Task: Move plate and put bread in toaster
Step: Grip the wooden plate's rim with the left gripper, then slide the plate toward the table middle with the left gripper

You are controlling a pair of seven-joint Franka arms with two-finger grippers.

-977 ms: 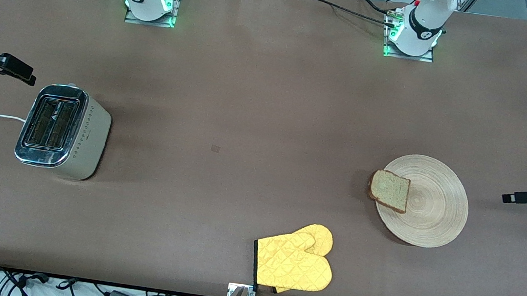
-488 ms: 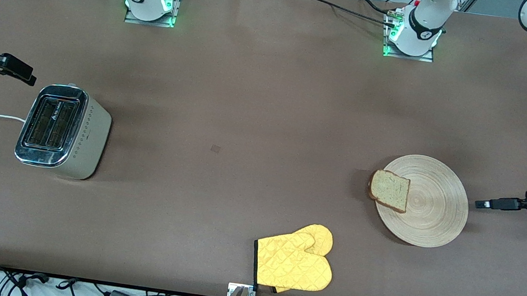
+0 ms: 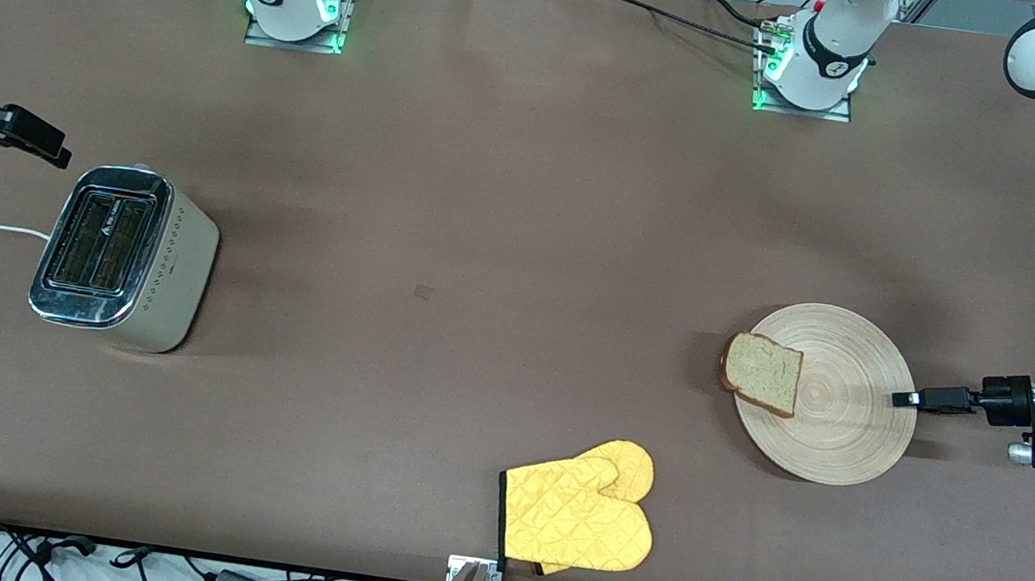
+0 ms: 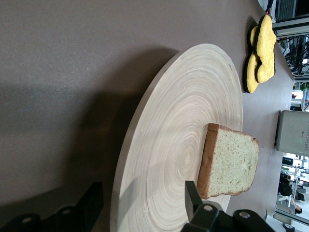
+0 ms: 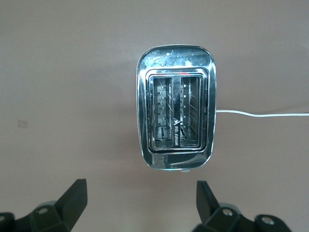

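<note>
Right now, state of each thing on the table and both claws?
plate: flat on table, toward left arm's end, rim between left claw's fingers
bread: on plate, one edge overhanging rim
toaster: upright, both slots empty, cord attached
mitts: two stacked, flat, near front edge
left claw: low at plate rim, fingers apart either side of it, not clamped
right claw: open, over the toaster end, waiting
</note>
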